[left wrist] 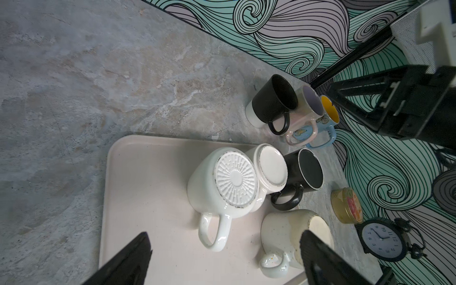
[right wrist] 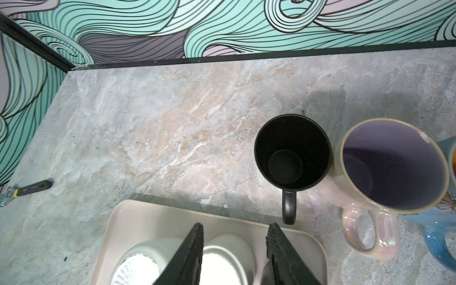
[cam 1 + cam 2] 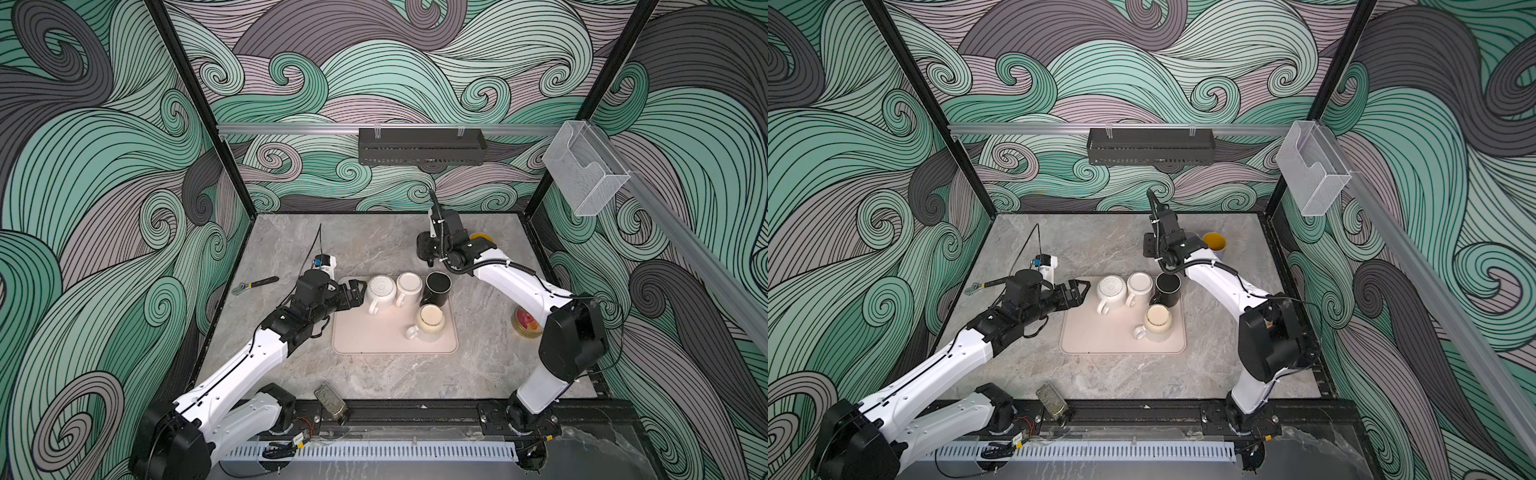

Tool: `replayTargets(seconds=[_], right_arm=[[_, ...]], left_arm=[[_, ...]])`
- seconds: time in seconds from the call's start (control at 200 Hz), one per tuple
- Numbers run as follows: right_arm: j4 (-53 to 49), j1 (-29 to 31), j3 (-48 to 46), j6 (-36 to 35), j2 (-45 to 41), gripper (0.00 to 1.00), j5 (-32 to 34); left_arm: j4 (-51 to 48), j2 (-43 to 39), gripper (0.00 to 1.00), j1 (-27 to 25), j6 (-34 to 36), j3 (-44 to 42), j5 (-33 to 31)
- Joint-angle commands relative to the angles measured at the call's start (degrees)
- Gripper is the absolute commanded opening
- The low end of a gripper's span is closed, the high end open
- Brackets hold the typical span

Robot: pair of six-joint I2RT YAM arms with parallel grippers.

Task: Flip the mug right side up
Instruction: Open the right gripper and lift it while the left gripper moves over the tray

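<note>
On tray (image 3: 374, 336), far-left corner: white mug (image 3: 380, 291) w/ ribbed base sits upside down. L gripper (image 3: 360, 294), jaws spread wide, just beside it. R gripper (image 2: 234, 225), jaws partly apart, empty, over tray's far edge.

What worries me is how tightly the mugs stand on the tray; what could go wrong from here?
The ribbed mug stands tight against the white mug; the left gripper, jaws wide, could knock that neighbour over while closing.
Its glossy, rounded wall may slip mid-flip and drop onto the tray.
The right gripper hangs over the same row, so the arms might collide.
</note>
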Motion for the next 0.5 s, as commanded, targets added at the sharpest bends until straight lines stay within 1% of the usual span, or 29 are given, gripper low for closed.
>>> replayTargets(seconds=[0.0,0.135,0.3,0.415,0.49], right_arm=[[1.6,0.98,-0.78,-0.82,-2.91,0.43,-0.34],[-3.22,1.5,0.78,-1.17,-4.52,0.41,-4.43],[-1.94,3.1,-2.27,-1.09,-7.09,0.41,-7.24],[-1.76,4.33,-4.41,-1.56,-8.08,0.41,-7.39],[-1.76,4.99,-5.03,-2.14,-8.16,0.41,-8.42]], left_arm=[[-1.18,1.57,0.94,0.1,1.63,1.28,0.67],[-0.25,2.41,0.91,-0.07,1.06,0.67,1.98],[-1.7,2.71,0.87,-1.18,1.97,0.6,2.32],[-3.36,2.92,0.82,-2.04,2.33,0.8,2.02],[-3.84,2.71,0.81,-2.69,2.56,0.33,1.05]])
